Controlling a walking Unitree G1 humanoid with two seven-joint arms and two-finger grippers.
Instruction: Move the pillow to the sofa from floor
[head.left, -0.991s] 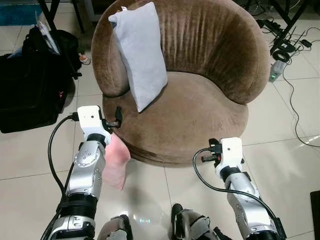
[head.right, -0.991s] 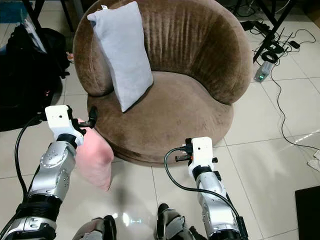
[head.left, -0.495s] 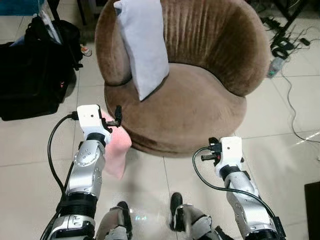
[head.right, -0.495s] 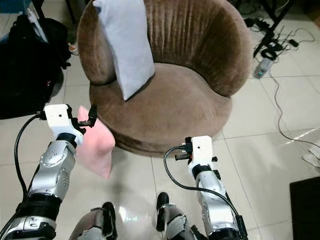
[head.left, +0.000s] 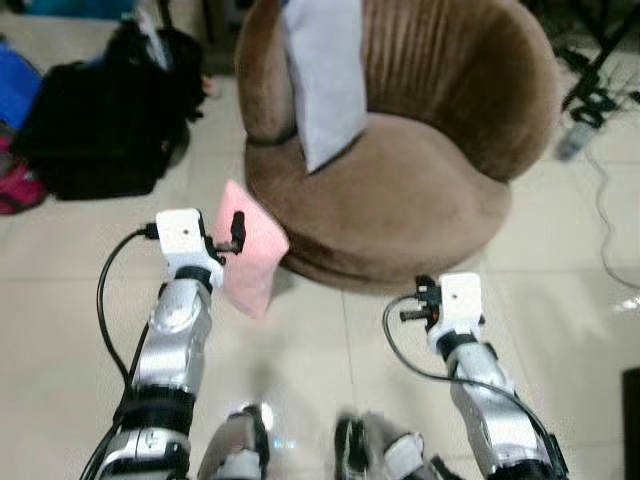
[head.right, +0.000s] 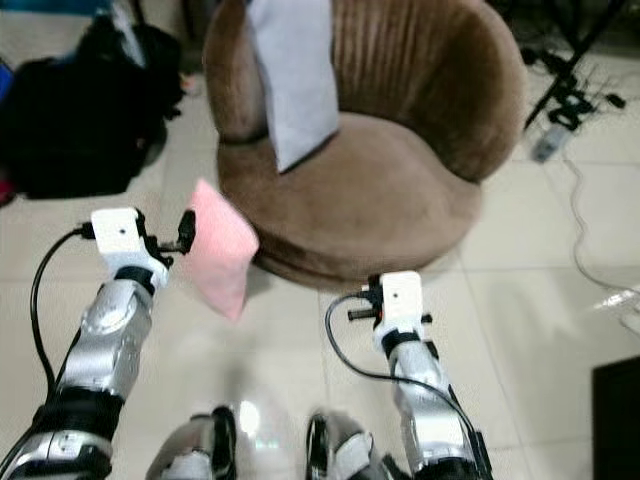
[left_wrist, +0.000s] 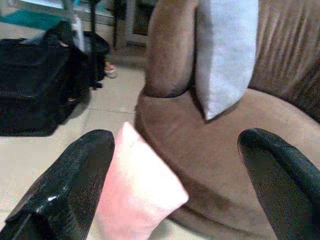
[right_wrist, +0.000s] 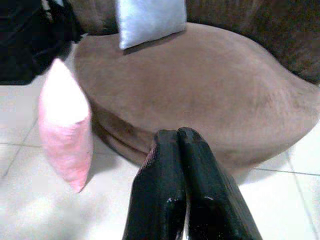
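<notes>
Tiled floor (head.left: 70, 260) w/ brown sofa (head.left: 400, 200); pink pillow (head.left: 250, 250) looks soft, light; I'd grip its corner; left hand (left_wrist: 175, 165) open beside it, right hand (right_wrist: 182, 145) closed, empty

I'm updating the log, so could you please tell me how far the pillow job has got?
Done: nothing; the sofa holds just a grey cushion. In hand: the open left pincer is at the pink pillow leaning against the sofa's base. Left: gripping, lifting, placing.

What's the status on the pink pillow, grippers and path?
Left gripper open, beside the pink square pillow. Right gripper shut, idle. Pillow stands on the tile floor against the brown round velvet sofa. Grey pillow leans on the seat's left side.
</notes>
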